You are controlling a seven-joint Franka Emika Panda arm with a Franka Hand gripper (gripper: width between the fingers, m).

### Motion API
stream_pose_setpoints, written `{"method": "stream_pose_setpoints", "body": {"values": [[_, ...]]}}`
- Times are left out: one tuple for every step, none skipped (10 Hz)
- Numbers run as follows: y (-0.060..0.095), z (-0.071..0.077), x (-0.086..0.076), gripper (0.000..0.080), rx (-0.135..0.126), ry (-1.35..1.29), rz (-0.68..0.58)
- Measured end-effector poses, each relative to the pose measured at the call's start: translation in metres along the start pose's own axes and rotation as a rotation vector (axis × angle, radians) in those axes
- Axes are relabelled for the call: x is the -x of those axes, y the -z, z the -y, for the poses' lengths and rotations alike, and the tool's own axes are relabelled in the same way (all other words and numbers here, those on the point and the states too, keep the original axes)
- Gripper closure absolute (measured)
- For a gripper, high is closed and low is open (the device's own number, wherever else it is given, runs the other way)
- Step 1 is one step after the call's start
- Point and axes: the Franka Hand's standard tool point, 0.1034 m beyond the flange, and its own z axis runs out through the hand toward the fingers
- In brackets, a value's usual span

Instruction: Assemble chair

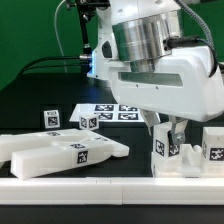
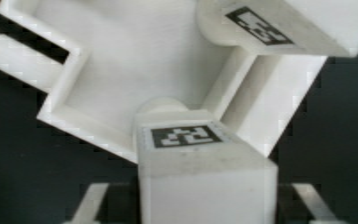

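2-finger gripper (image 1: 168, 138): set astride a tagged chair block (image 1: 170, 158), exterior view's lower right; it is clamped.
Long chair parts (image 1: 60, 152): laid lower left.

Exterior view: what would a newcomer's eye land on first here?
The big white pincer fills the exterior view's right, its fingers down on either side of a tagged white block. It grips the block. At the exterior view's left lie long flat chair parts, with the marker board on the black table behind them.
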Motion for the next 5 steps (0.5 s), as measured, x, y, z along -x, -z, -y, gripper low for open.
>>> {"method": "stream_pose_setpoints", "body": {"values": [[-0.0001,-0.0001,0.0,0.0495,0.0,0.023,0.0],[-0.0002,0.0001,0.0007,0.0397,0.006,0.106,-0.005],[0.0013,0.0012,0.0035,0.0222,0.025,0.311,-0.008],[0.0053,0.0027,0.0058,0.0222,0.05,0.498,-0.008],[0.007,0.0038,0.007,0.0165,0.063,0.627,-0.009]]}}
